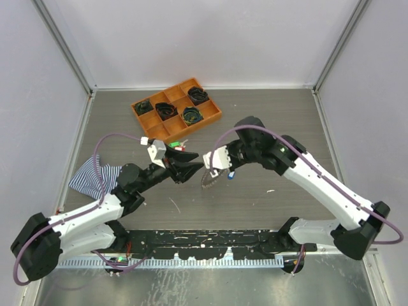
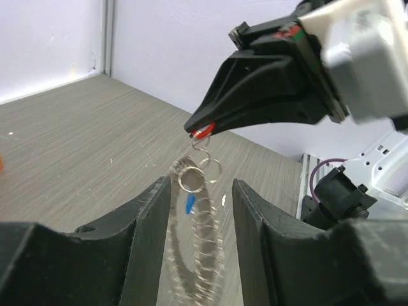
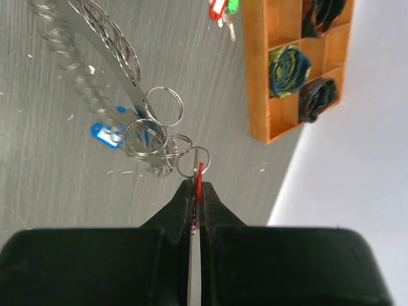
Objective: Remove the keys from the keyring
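Observation:
My right gripper point(image 3: 196, 186) is shut on a silver key with a red tag point(image 3: 199, 172), seen edge-on between the fingers. From that key's small ring hangs the keyring point(image 3: 121, 76), a loop fringed with silvery split rings, held above the table. A blue-tagged key point(image 3: 105, 134) lies on the table below it. In the left wrist view the keyring point(image 2: 201, 242) hangs in the gap of my left gripper point(image 2: 201, 185), which is open with its fingers on either side and not touching it. The top view shows both grippers meeting at the keyring point(image 1: 207, 178).
An orange compartment tray point(image 1: 176, 108) holding black coiled bundles stands at the back. Loose keys with red and green tags point(image 1: 178, 145) lie on the table just in front of it. A striped blue cloth point(image 1: 95, 178) lies at the left by my left arm.

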You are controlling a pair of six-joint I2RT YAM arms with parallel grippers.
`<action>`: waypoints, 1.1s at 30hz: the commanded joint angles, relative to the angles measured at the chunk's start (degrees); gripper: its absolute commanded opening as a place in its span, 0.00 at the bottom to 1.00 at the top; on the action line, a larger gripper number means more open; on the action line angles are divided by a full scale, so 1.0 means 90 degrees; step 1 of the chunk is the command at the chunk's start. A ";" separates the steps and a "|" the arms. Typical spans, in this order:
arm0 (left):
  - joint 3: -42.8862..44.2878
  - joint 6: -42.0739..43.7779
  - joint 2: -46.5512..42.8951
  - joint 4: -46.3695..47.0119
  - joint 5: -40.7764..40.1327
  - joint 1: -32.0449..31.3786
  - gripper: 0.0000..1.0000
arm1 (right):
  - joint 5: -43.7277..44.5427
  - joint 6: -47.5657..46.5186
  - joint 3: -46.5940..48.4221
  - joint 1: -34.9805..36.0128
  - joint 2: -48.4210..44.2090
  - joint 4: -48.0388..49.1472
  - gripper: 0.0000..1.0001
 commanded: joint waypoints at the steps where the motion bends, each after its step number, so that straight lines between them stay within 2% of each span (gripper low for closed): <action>1: -0.0245 -0.0186 -0.0716 -0.0542 -0.0374 0.0032 0.45 | 0.0373 0.1490 0.0922 0.0017 0.0583 -0.0845 0.01; 7: -0.0556 -0.0453 -0.1301 -0.0682 -0.0590 0.0041 0.47 | 0.0381 0.2338 0.1544 -0.0046 0.1382 -0.1703 0.01; 16: -0.0444 -0.0769 -0.0933 -0.0509 -0.0458 -0.0017 0.44 | -0.0573 0.3103 0.2741 -0.0873 0.2198 -0.2300 0.01; 24: 0.0047 0.0947 -0.0259 -0.0308 -0.0240 -0.0556 0.42 | -0.1465 0.3152 0.2886 -0.1387 0.2076 -0.2482 0.01; 33: 0.1184 0.2206 0.0193 -0.1648 -0.0388 -0.0919 0.45 | -0.1917 0.3531 0.2394 -0.1471 0.1891 -0.2377 0.01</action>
